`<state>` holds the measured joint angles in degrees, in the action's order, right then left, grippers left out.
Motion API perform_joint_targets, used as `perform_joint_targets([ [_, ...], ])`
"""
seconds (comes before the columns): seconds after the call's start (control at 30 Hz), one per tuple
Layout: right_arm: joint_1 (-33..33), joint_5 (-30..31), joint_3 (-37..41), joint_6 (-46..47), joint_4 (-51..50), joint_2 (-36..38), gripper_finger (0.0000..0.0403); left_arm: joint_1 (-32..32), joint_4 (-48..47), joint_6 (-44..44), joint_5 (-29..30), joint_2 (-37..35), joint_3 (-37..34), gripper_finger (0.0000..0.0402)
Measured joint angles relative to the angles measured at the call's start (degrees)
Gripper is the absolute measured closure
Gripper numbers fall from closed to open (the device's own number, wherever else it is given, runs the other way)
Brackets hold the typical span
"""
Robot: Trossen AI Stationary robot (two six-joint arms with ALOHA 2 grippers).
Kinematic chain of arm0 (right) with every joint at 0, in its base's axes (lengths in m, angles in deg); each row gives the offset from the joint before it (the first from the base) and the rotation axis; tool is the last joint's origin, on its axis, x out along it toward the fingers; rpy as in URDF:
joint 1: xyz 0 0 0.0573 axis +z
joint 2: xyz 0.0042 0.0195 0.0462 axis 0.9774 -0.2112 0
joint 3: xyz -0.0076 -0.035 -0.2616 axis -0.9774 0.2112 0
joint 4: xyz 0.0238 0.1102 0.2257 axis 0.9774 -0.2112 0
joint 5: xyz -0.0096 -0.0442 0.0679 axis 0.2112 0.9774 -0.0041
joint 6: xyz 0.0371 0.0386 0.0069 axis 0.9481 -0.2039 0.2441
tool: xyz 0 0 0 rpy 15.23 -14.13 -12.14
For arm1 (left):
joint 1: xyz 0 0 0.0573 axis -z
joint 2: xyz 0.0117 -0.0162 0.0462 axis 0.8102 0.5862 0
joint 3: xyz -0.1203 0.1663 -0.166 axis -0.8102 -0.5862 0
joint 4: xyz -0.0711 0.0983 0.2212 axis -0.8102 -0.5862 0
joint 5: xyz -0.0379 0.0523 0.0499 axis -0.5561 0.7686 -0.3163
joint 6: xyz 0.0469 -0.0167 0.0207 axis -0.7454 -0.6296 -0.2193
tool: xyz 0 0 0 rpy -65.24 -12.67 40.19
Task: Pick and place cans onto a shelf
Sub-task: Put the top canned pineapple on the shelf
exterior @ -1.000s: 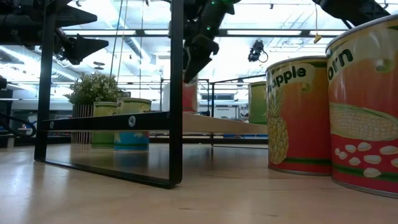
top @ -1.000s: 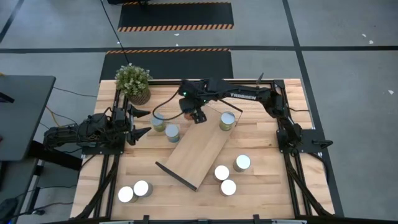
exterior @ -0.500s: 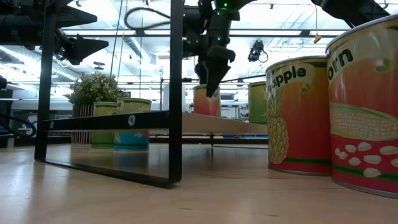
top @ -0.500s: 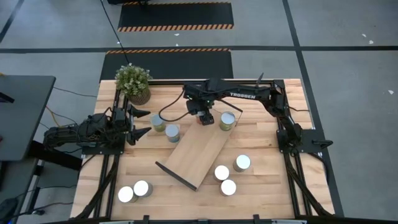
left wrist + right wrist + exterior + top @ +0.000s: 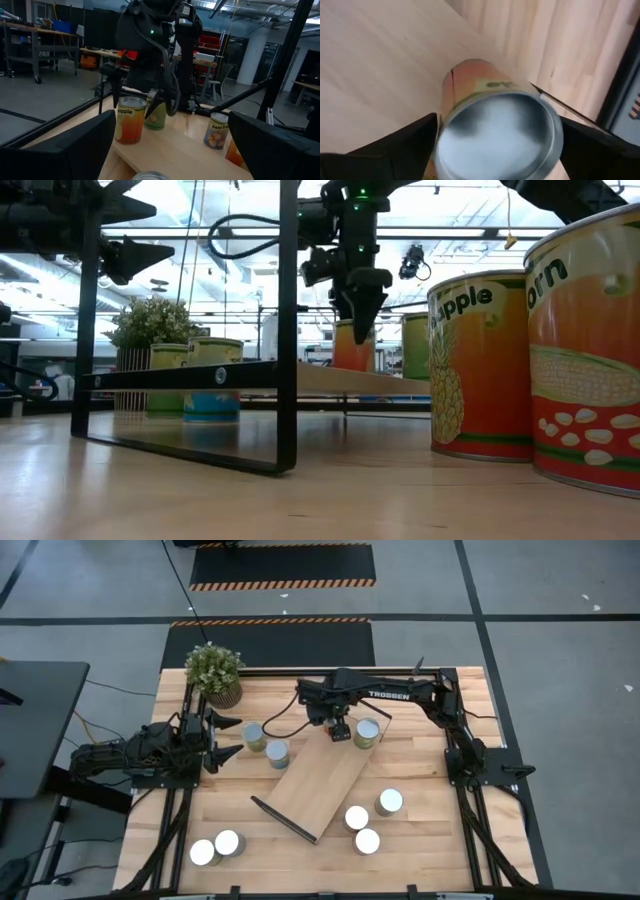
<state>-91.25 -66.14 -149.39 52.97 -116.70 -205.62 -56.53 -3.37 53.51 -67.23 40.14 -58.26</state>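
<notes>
My right gripper [image 5: 340,730] hangs over the far end of the shelf [image 5: 315,785], a light-wood board lying aslant mid-table with a black wire frame [image 5: 288,330] at its near end. It is open around an orange-labelled can [image 5: 495,125], which also shows in the low view [image 5: 352,348]. The can is upright with its bottom at the board's surface. My left gripper [image 5: 232,737] waits open and empty at the table's left. Two cans [image 5: 253,735] [image 5: 277,753] stand on the table just in front of it. My right gripper straddles the can near its silver top rim [image 5: 447,117], one finger [image 5: 395,145] on either side. The fingers come from above, pointing down. The can stays upright under them; whether its bottom rests on the board I cannot tell.
One can [image 5: 367,733] stands at the right on the shelf's far end. Three cans [image 5: 389,802] [image 5: 356,817] [image 5: 367,841] stand near the right, and two [image 5: 203,852] [image 5: 229,842] at the near left. A potted plant [image 5: 213,670] stands at the far left corner.
My right gripper has carried the can toward the table's right edge across the shelf's far end and a little down, keeping it upright. In the low view the shelf's near wire frame has shifted slightly to the right.
</notes>
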Motion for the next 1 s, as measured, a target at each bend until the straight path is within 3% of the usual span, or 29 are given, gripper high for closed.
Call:
perform_joint_targets([
  [0.5,4.2,9.8,-0.1,-0.7,-1.7,0.1,0.0007,0.0,0.0,0.0,0.0,0.0,0.0,0.001],
  [1.0,5.4,11.3,-0.1,7.1,-7.7,0.3,0.0008,0.0,0.1,0.0,0.0,0.0,0.0,0.001],
])
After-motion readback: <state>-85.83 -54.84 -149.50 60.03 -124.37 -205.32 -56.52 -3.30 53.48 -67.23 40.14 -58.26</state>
